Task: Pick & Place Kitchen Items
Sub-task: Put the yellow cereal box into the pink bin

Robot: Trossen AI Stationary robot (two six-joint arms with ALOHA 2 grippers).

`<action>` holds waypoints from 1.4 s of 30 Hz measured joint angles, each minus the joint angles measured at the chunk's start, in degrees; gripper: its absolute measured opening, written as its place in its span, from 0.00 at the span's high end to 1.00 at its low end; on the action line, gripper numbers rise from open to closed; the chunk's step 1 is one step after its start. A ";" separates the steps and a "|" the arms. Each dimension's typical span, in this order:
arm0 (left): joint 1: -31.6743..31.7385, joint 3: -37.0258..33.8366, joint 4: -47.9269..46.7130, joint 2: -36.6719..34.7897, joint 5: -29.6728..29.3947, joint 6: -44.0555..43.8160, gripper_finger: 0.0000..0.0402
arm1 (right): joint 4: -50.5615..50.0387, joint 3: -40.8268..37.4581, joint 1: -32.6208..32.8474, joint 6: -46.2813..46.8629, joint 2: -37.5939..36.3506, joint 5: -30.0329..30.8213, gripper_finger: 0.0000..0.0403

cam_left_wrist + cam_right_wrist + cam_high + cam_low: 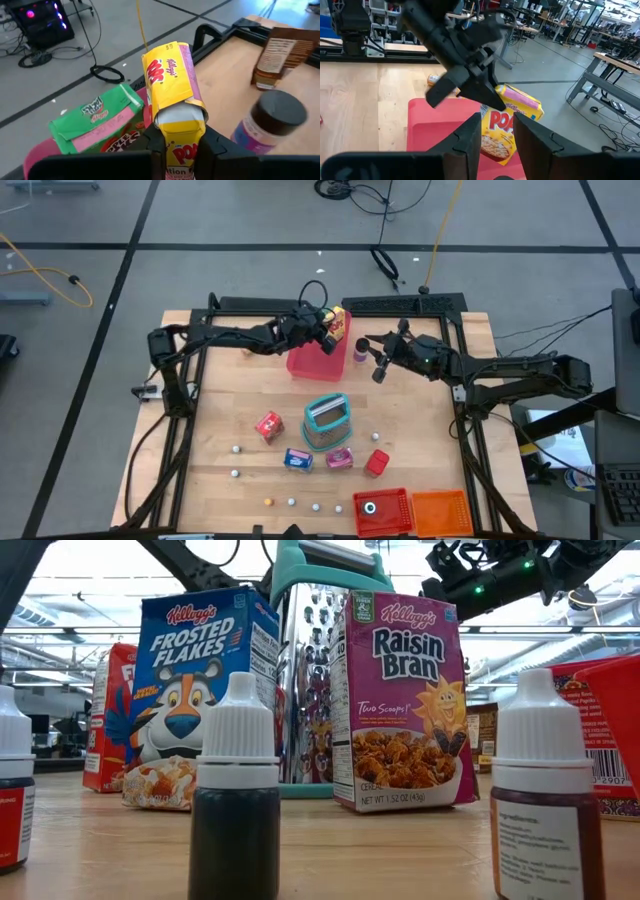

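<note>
I have the left gripper (330, 332) with jaws clamped on the yellow Pops box (172, 82) over the pink tray (305, 362) at twelve o'clock; I'd lower it flat beside the green packet (95, 122) before letting go. The right gripper (378, 360) waits at one o'clock, jaws apart and empty. On the table I count four small boxes near the one grater (326, 420), and two bins (382, 510) at five o'clock.

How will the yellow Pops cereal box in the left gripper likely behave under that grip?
The yellow Pops box, clamped in the left gripper, looks like thin cardboard, probably light. Its pinched end seems creased, so it may crush. Over the pink tray, it would likely tip flat if dropped.
</note>
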 joint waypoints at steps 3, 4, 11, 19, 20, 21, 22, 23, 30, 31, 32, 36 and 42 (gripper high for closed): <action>0.43 0.00 1.64 1.88 -1.89 -1.28 0.89 | -0.06 0.00 0.00 0.00 0.00 -0.01 0.74; 0.42 0.00 2.51 2.32 -2.93 -1.63 0.89 | -0.06 0.00 0.01 0.00 0.00 0.01 0.74; 0.27 -0.06 6.06 4.66 -8.07 -4.65 0.88 | -0.37 0.00 0.02 -0.04 0.00 0.02 0.75; -0.19 0.02 12.24 6.25 -8.98 -3.57 0.87 | -0.37 0.00 0.00 -0.11 0.00 0.02 0.75; -0.19 0.02 12.01 6.34 -9.04 -3.57 0.87 | -0.36 0.00 0.00 -0.11 0.00 0.02 0.75; -0.17 0.02 12.18 6.60 -9.24 -3.55 0.87 | -0.35 0.00 0.00 -0.11 0.00 0.02 0.75; -0.17 0.02 12.68 6.93 -9.83 -3.55 0.87 | -0.38 0.00 0.01 -0.10 0.00 0.01 0.75; -0.12 0.02 12.75 7.11 -9.96 -3.55 0.87 | -0.35 0.00 0.00 -0.09 0.00 0.02 0.75; -0.15 0.02 14.21 7.24 -9.97 -3.33 0.87 | -0.35 -0.02 0.00 -0.15 0.02 0.01 0.75; -0.15 0.02 14.66 7.24 -9.94 -3.16 0.87 | -0.36 -0.02 0.00 -0.14 0.02 0.00 0.75; -0.12 0.02 14.81 7.22 -9.96 -3.14 0.87 | -0.37 -0.02 0.00 -0.10 0.02 0.00 0.75; -0.12 0.02 14.51 7.21 -9.81 -2.67 0.87 | -0.36 -0.02 0.00 -0.09 0.02 0.00 0.75; -0.12 0.02 14.50 7.21 -9.40 -2.70 0.87 | -0.35 -0.02 0.00 -0.07 0.02 -0.02 0.75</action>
